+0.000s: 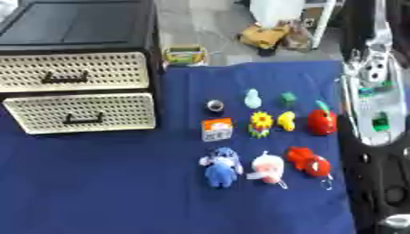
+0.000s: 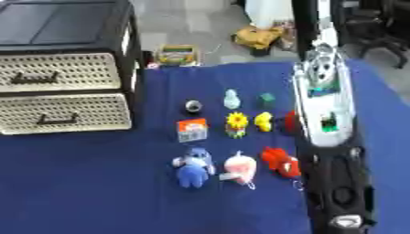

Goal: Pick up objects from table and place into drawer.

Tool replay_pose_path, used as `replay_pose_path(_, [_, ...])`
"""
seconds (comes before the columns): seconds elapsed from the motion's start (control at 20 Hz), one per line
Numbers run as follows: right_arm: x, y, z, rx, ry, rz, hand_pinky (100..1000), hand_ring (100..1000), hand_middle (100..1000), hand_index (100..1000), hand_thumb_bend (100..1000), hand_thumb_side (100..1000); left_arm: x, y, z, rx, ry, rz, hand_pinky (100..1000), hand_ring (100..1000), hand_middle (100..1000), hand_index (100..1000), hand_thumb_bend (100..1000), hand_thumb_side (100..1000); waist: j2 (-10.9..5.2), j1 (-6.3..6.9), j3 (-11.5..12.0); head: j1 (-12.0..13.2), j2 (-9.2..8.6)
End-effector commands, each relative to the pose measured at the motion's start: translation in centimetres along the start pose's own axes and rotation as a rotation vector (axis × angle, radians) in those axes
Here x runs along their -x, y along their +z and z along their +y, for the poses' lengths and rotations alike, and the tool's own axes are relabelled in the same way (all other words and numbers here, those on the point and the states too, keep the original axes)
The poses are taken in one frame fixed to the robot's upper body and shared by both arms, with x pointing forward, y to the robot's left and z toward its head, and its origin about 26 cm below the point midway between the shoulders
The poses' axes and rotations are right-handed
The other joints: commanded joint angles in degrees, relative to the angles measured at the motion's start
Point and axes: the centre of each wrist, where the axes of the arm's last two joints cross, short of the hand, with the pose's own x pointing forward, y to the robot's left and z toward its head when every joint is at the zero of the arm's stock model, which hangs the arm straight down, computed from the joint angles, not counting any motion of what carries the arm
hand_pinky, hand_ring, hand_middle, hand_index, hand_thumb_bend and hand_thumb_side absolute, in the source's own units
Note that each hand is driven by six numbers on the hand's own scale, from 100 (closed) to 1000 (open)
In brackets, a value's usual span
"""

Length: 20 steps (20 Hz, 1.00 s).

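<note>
While both drawers (image 1: 80,91) sit closed, toys (image 1: 264,137) lie beside.

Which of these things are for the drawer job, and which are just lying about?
Job: drawer unit; blue plush; pink-white toy; red toy; apple; sunflower; orange box.
Lying about: crayon box; yellow clutter on floor.

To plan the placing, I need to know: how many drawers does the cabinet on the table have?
2, both shut. The upper drawer is directly under the cabinet's black top. The lower drawer is just below it, near the blue cloth.
</note>
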Motion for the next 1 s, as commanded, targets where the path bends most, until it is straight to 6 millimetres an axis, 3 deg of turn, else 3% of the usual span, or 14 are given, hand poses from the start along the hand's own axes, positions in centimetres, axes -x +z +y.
replay_pose_path(0.05, [-0.6, -0.8, -0.5, -0.006, 0.026, -0.033, 767, 762, 712, 925, 100, 1000, -0.8, -0.7, 0.2, 0.033, -0.028, -0.021, 536, 642, 700, 844, 100, 925, -0.43, 0.3, -0.12, 0.16, 0.48])
replay_pose_path(0.65, [-0.7, -1.6, -0.9, -0.017, 0.043, -0.054, 767, 760, 710, 925, 100, 1000, -1.0, -1.0, 0.4, 0.062, -0.073, -0.066, 535, 641, 699, 845, 100, 910, 1.6, 1.05, -1.06, 2.22, -1.58])
replay_pose_path(0.7, [-0.7, -1.6, -0.9, -0.017, 0.044, -0.055, 767, 760, 709, 925, 100, 1000, -1.0, -1.1, 0.4, 0.063, -0.075, -0.068, 530, 637, 697, 846, 100, 878, 1.64, 1.08, -1.08, 2.34, -1.67])
replay_pose_path(1.0, [-0.8, -2.1, -1.5, -0.015, 0.082, -0.067, 767, 760, 710, 924, 100, 1000, -3.4, -1.3, 2.7, 0.167, -0.27, -0.092, 501, 589, 672, 851, 100, 794, 2.53, 1.73, -1.16, 3.62, -3.51])
